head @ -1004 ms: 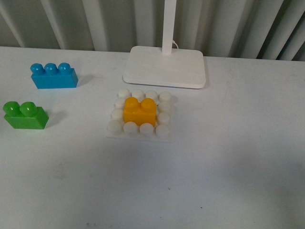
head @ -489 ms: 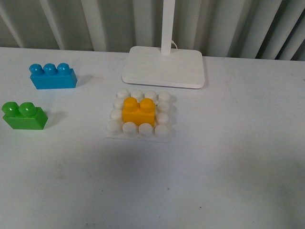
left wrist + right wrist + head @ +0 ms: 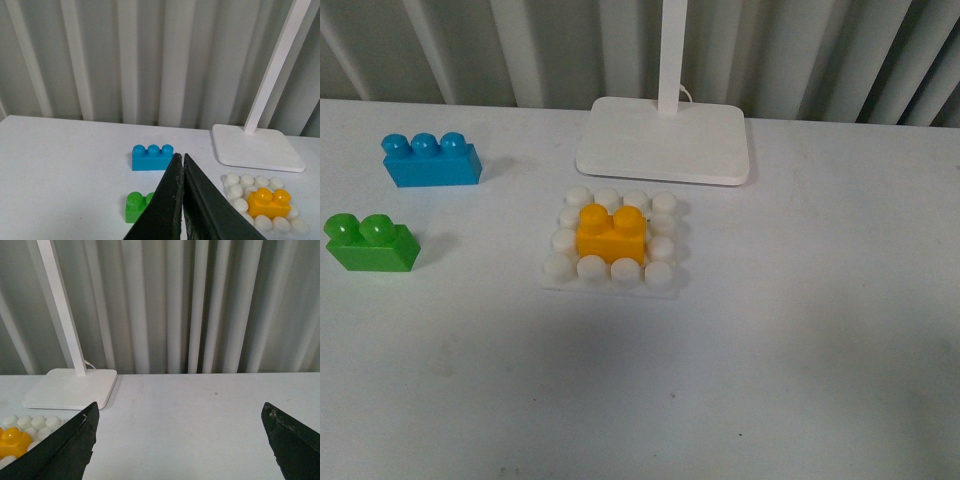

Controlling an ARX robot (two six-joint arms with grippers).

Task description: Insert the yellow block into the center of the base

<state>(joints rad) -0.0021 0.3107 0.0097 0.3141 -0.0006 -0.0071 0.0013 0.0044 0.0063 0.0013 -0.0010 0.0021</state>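
Observation:
The yellow block (image 3: pixel 611 233) sits on the middle studs of the white studded base (image 3: pixel 612 246), with white studs showing all round it. It also shows in the left wrist view (image 3: pixel 269 202) on the base (image 3: pixel 239 192) and at the edge of the right wrist view (image 3: pixel 14 440). Neither arm shows in the front view. My left gripper (image 3: pixel 182 161) is shut and empty, back from the base and above the table. My right gripper (image 3: pixel 180 412) is wide open and empty, off to the base's right.
A blue three-stud brick (image 3: pixel 432 160) and a green two-stud brick (image 3: pixel 370 242) lie on the left of the white table. A smooth white slab with an upright post (image 3: pixel 666 138) stands just behind the base. A corrugated wall closes the back.
The front view has shifted very slightly. The block, base and other bricks stand as before.

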